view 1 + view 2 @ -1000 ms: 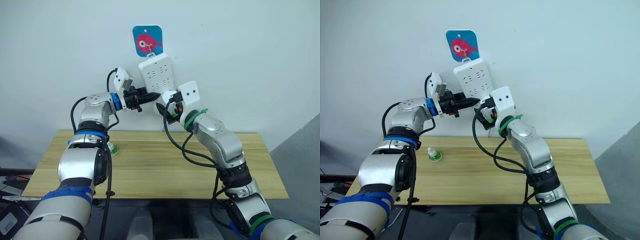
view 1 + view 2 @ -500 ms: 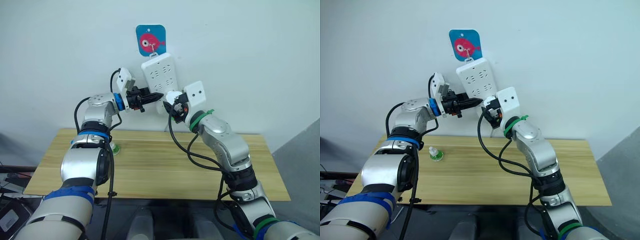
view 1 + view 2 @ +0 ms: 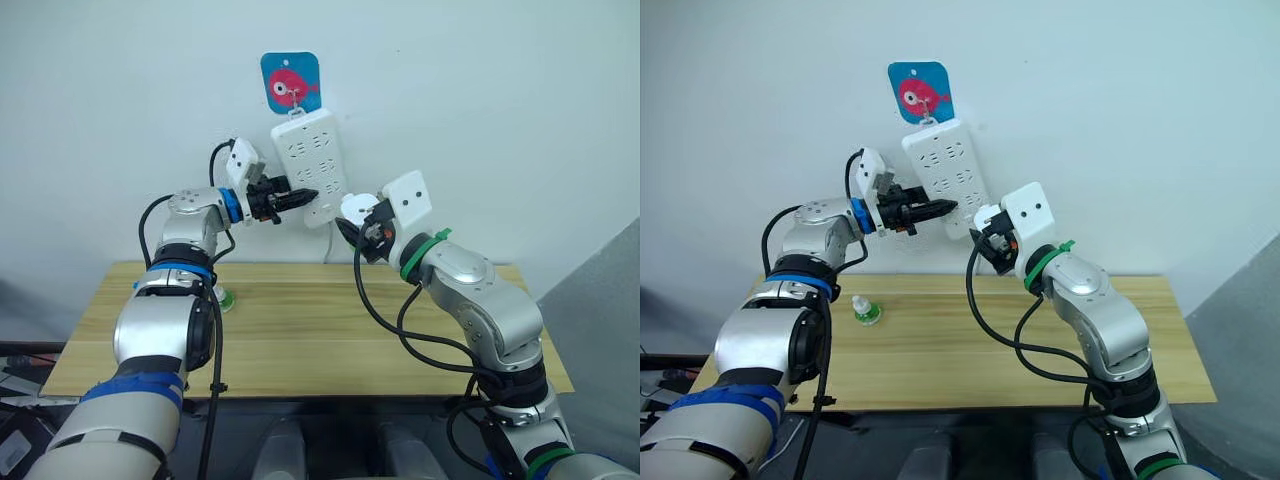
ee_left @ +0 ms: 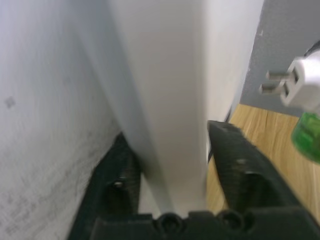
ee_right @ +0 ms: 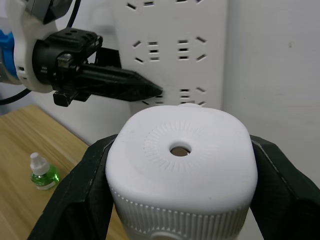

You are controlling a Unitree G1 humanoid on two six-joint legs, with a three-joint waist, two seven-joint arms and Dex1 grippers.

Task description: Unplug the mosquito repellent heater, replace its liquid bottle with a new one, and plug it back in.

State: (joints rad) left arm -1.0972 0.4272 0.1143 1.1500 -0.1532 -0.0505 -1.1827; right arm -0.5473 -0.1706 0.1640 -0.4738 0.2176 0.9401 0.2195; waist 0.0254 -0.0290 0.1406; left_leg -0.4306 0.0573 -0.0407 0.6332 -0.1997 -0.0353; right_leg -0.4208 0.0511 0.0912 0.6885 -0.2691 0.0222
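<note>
My right gripper (image 3: 362, 224) is shut on the mosquito repellent heater (image 5: 182, 160), a white rounded unit with a vented top and centre hole. It hangs in the air just right of the white power strip (image 3: 312, 165) on the wall, apart from it. The left wrist view shows its two bare prongs (image 4: 276, 84) and a green liquid bottle (image 4: 308, 138) under it. My left gripper (image 3: 296, 196) is shut on the strip's edge, one finger on each side (image 4: 239, 165). A small green bottle with a white cap (image 3: 867, 312) stands on the wooden table (image 3: 320, 335) at the left.
A blue card with a pink fish (image 3: 290, 82) hangs on the wall above the power strip. The strip hangs tilted. Black cables loop down from my right arm over the middle of the table.
My right gripper has drawn the heater to the right, away from the lower end of the power strip. The left gripper keeps its hold on the strip.
</note>
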